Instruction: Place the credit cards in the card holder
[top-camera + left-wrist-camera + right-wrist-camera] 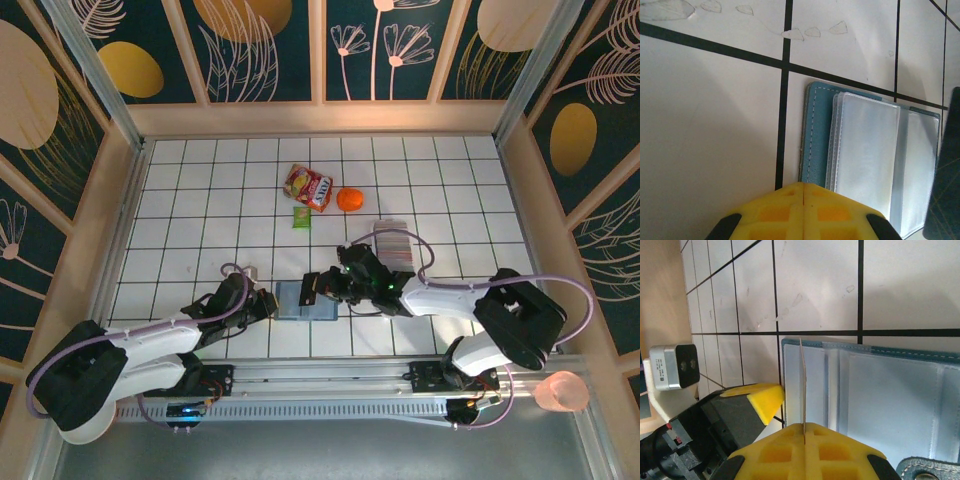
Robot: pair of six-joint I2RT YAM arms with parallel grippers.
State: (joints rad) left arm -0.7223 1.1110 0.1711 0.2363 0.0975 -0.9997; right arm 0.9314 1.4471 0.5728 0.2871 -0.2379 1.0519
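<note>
The card holder (300, 299) lies open on the tiles between my two grippers, teal with clear sleeves (867, 150) facing up. My right gripper (804, 426) is shut on one of the credit cards (802, 385). That card is thin and seen edge-on, and it stands over the sleeves at the far end of the card holder (890, 390). My left gripper (803, 185) is shut with nothing between its yellow fingers, its tip at the teal edge (817, 135). The same tip (765, 399) is well short of the held card. More credit cards (392, 240) lie in a pale stack behind the right gripper (325, 286).
A red and yellow snack packet (308, 187), an orange ball (350, 199) and a small green packet (301, 217) lie further back. Wooden walls surround the tiled floor (200, 200). A pink cup (560, 391) sits at the near right, off the tiles.
</note>
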